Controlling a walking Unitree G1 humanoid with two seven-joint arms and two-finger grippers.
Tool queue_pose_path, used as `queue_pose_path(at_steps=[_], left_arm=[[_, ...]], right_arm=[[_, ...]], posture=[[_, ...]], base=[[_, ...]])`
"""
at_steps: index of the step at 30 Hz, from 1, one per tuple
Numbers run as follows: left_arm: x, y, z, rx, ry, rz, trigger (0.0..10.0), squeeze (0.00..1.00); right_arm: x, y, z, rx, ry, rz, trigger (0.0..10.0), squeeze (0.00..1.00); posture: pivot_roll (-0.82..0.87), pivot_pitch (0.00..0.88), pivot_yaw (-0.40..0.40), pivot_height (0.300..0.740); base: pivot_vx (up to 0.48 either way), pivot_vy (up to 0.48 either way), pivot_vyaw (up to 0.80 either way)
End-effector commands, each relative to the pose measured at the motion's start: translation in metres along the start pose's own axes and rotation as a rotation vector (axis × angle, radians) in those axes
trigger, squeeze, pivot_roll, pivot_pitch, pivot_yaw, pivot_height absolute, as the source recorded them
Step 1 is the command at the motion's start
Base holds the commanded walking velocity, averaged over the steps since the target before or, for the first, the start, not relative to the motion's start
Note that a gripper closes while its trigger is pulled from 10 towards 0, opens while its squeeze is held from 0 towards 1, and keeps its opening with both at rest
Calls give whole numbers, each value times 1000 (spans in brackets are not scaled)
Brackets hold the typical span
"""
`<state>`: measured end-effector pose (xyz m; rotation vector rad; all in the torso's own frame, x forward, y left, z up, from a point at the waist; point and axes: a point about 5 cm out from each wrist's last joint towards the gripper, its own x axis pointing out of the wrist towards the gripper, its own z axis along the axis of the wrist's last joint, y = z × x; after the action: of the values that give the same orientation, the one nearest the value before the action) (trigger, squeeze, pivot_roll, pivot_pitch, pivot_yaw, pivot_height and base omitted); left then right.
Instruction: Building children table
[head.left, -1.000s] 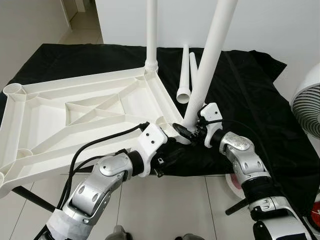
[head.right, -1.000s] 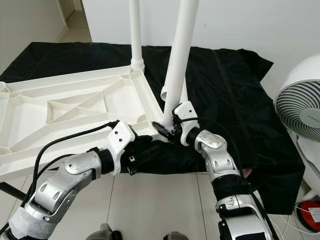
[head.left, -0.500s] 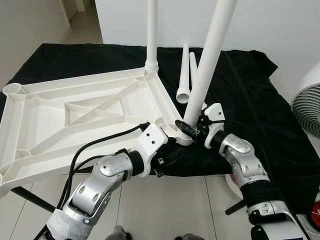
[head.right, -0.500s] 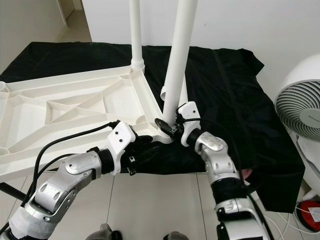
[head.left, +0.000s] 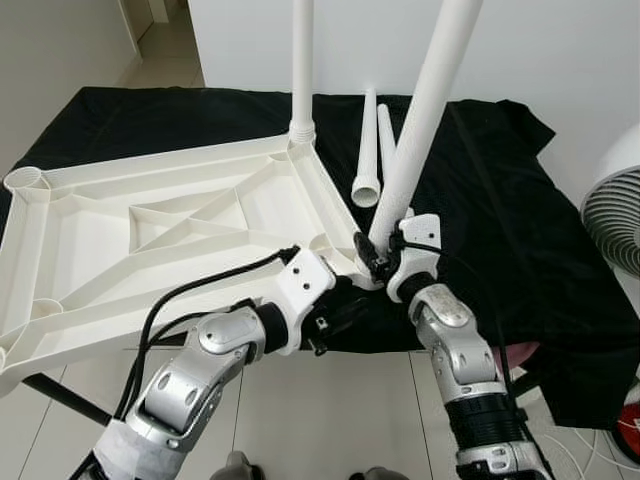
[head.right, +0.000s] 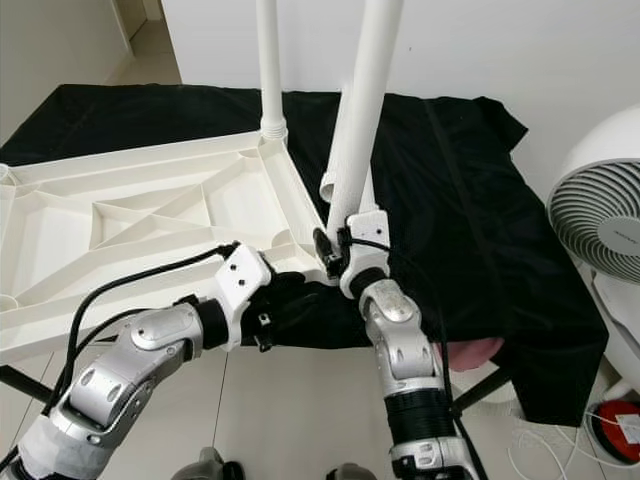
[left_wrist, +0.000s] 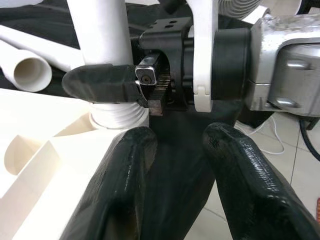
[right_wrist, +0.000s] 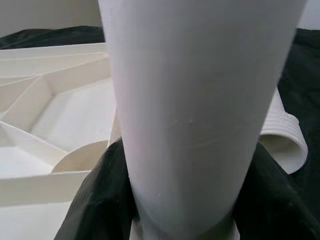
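Observation:
A white plastic table top lies upside down on a black cloth. One white leg stands upright in its far corner socket. At the near right corner socket a second leg leans to the right. My right gripper is shut on this leg just above its base, and its black fingers sit on either side of the tube. My left gripper is low beside that same corner, open, its fingers spread over the cloth. Two loose legs lie on the cloth behind.
The black cloth covers a low surface whose front edge runs just before my arms. A white fan stands at the right. Something pink shows low on the right, and pale floor tiles lie below.
My right arm has swung its elbow inward under the leg and now stands steeper, still holding the leg base. The leg leans slightly more to the right. The left gripper has stayed put.

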<state>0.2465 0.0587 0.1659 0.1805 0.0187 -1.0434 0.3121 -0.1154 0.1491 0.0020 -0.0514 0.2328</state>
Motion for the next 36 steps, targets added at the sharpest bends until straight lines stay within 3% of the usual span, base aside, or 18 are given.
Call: queue_pose_path(at_steps=[1, 3, 4, 12, 18, 19, 20, 23, 25, 29, 36], left_arm=[[-2, 1, -1, 5, 4, 23, 10000, 0], [-2, 1, -1, 6, 5, 23, 10000, 0], [-2, 1, 0, 7, 5, 21, 10000, 0], [-1, 1, 1, 8, 3, 18, 10000, 0], [-1, 1, 2, 5, -5, 17, 10000, 0], [-2, 1, 2, 9, -2, 18, 10000, 0], [-2, 1, 2, 9, -2, 18, 10000, 0], [-2, 1, 2, 8, 0, 19, 10000, 0], [-2, 1, 2, 8, 0, 19, 10000, 0], [-2, 1, 2, 11, 0, 16, 10000, 0], [-2, 2, 4, 17, -1, 13, 10000, 0]], right_arm=[[-9, 2, -4, 6, 28, -98, 10000, 0], [-10, 6, -3, 6, 26, -108, 10000, 0], [-11, 14, 0, 25, 9, -75, 10000, 1000], [-10, 10, 8, 33, -21, -33, 10000, 1000], [-8, 9, 9, 36, -9, 130, 10000, 1000], [-7, 8, 7, 32, 3, 182, 10000, 0], [-7, 8, 7, 32, 3, 182, 10000, 0], [-8, 3, 2, -45, 26, 362, 10000, 0], [-8, 3, 2, -45, 26, 362, 10000, 0], [-6, -8, -1, -130, 41, 507, 10000, 0], [2, -20, -1, -166, 58, 576, 10000, 0]], posture=[[-46, 62, 1, 740], [-46, 62, 1, 740], [-48, 65, 3, 740], [-49, 72, -1, 740], [-49, 71, -1, 740], [-50, 68, 1, 740], [-50, 68, 1, 740], [-48, 66, 1, 740], [-48, 66, 1, 740], [-48, 66, 1, 740], [-47, 68, 9, 740]], base=[[0, 0, 0], [0, 0, 0], [0, 0, 0], [0, 0, 0], [0, 0, 0], [0, 0, 0], [0, 0, 0], [0, 0, 0], [0, 0, 0], [0, 0, 0], [0, 0, 0]])
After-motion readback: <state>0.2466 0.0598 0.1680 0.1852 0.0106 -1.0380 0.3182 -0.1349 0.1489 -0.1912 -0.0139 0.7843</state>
